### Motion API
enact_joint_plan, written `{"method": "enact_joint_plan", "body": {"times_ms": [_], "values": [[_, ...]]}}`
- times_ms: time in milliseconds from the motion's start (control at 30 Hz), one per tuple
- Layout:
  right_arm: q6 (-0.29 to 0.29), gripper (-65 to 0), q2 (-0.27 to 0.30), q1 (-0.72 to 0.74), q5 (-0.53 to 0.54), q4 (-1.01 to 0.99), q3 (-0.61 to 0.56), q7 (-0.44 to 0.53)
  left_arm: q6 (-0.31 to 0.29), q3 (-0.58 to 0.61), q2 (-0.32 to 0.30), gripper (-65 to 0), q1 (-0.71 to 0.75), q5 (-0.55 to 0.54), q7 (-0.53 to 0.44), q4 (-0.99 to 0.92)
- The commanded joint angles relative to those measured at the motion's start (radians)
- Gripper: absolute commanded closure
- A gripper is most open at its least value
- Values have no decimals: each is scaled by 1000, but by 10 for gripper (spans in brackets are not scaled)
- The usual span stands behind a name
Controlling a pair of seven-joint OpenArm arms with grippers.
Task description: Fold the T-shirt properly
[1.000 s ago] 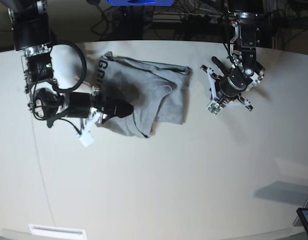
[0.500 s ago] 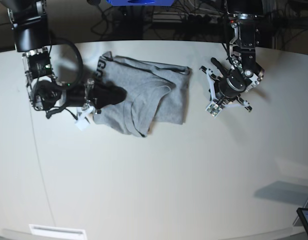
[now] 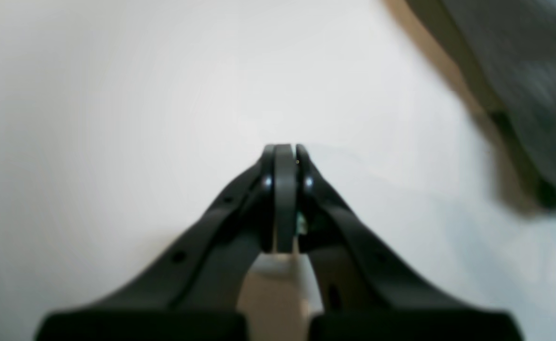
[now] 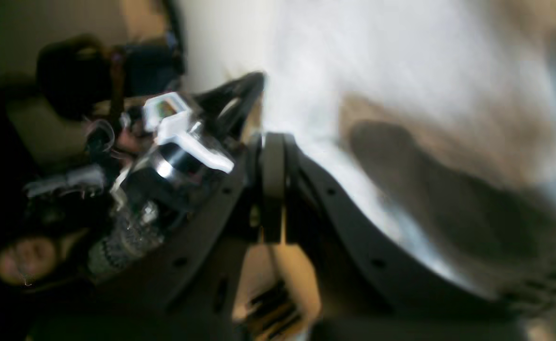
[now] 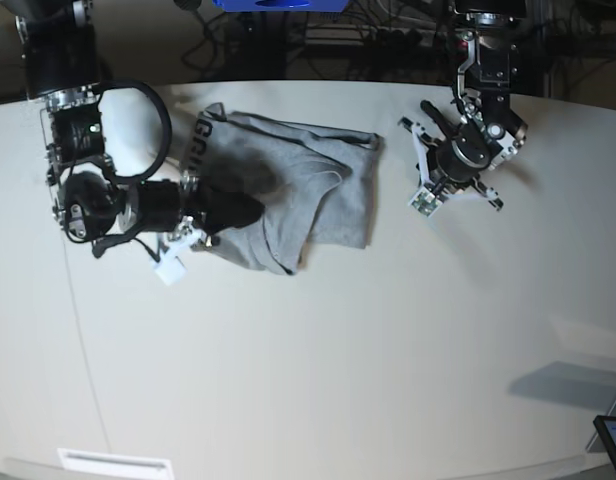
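The grey T-shirt (image 5: 328, 190) lies folded into a rough rectangle at the back left of the white table (image 5: 338, 350), with black lettering (image 5: 205, 140) showing along its left edge. My right gripper (image 5: 256, 211) is shut and is held well above the shirt's front left part; in its wrist view the fingers (image 4: 273, 156) press together with no cloth between them. My left gripper (image 5: 456, 162) hovers over bare table right of the shirt, apart from it. Its fingers (image 3: 285, 161) are shut on nothing. A blurred dark grey shape (image 3: 524, 80) fills that view's upper right.
Cables and dark equipment (image 5: 388, 40) run behind the table's curved far edge. A blue object (image 5: 278, 4) sits at the top edge. A screen corner (image 5: 613, 440) shows at the bottom right, a white label (image 5: 113, 462) at the bottom left.
My right gripper drew back toward the shirt's left edge, then returned forward over the front left part. The left arm shifted slightly toward the far edge. Both stayed shut.
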Motion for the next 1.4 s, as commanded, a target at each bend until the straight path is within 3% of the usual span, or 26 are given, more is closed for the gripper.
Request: {"method": "enact_joint_plan", "body": {"times_ms": [0, 67, 133, 300, 533, 667, 867, 1000, 1167, 1367], "values": [[-31, 0, 6, 29, 33, 42, 3, -2, -8, -3, -6, 0, 17, -5, -4, 51], [-103, 0, 6, 30, 33, 99, 0, -2, -8, -3, -5, 0, 60, -5, 4, 114], [-135, 0, 10, 30, -40, 138, -1, -2, -8, -3, -3, 0, 108, -5, 4, 155], [-137, 0, 41, 16, -243, 223, 2, 7, -8, -1, 21, 0, 215, -9, 4, 169], [-137, 0, 41, 16, -652, 240, -4, 9, -8, -1, 30, 0, 303, -226, 6, 169], [-134, 0, 41, 16, -803, 237, -7, 59, -8, 17, 30, 0, 327, -279, 6, 169], [-119, 0, 49, 61, -841, 191, -15, 79, -8, 51, 34, 0, 287, -276, 6, 163], [-65, 0, 52, 104, -844, 112, -104, 128, -8, 52, 35, 0, 258, -278, 6, 163], [-63, 0, 66, 156, -844, -30, -251, 202, -8, 54, 35, 0, 237, -279, 6, 149], [-65, 0, 82, 168, -844, -92, -311, 263, -8, 54, 37, 0, 232, -278, 6, 149]]}}
